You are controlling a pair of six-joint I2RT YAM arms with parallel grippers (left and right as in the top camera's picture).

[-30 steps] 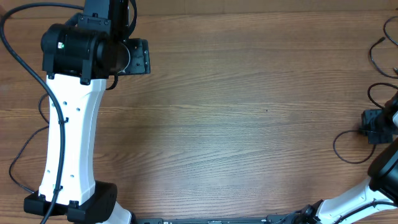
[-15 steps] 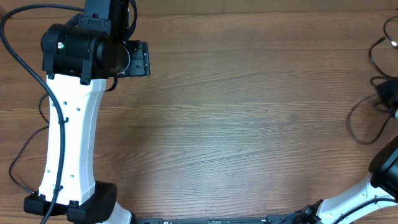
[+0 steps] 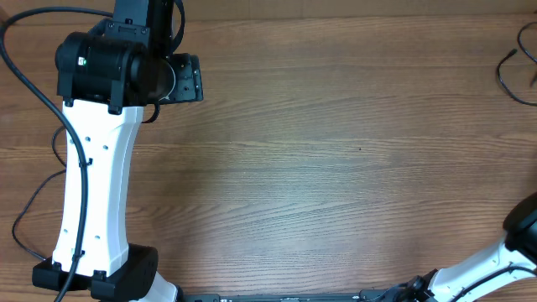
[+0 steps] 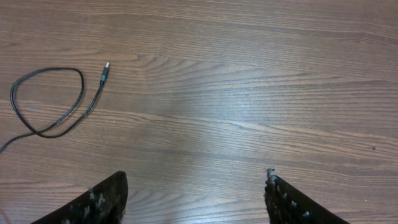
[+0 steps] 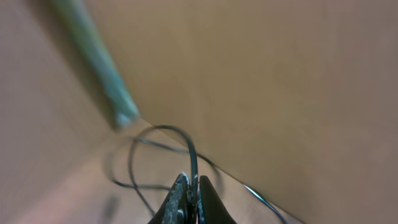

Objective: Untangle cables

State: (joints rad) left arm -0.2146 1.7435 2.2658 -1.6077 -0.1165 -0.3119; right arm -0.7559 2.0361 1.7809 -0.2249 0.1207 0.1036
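In the left wrist view a thin black cable [image 4: 46, 102] lies in a loose loop on the wooden table [image 4: 249, 93], its small plug end [image 4: 104, 71] pointing up. My left gripper [image 4: 196, 199] hangs open well to the right of and below that loop, with nothing between its fingers [image 4: 102, 202]. My right gripper [image 5: 191, 193] is shut on another black cable [image 5: 186, 140], which loops away in front of it in a blurred view. A short stretch of cable [image 3: 502, 80] shows at the overhead view's right edge. The right gripper itself is outside the overhead view.
The left arm [image 3: 92, 168] stands along the table's left side with thick black robot wires beside it. Part of the right arm [image 3: 520, 243] shows at the bottom right corner. A blurred greenish bar [image 5: 99, 68] crosses the right wrist view.
The right gripper has moved out of the overhead view past the right edge, taking the cable loops with it. The left arm has not moved.
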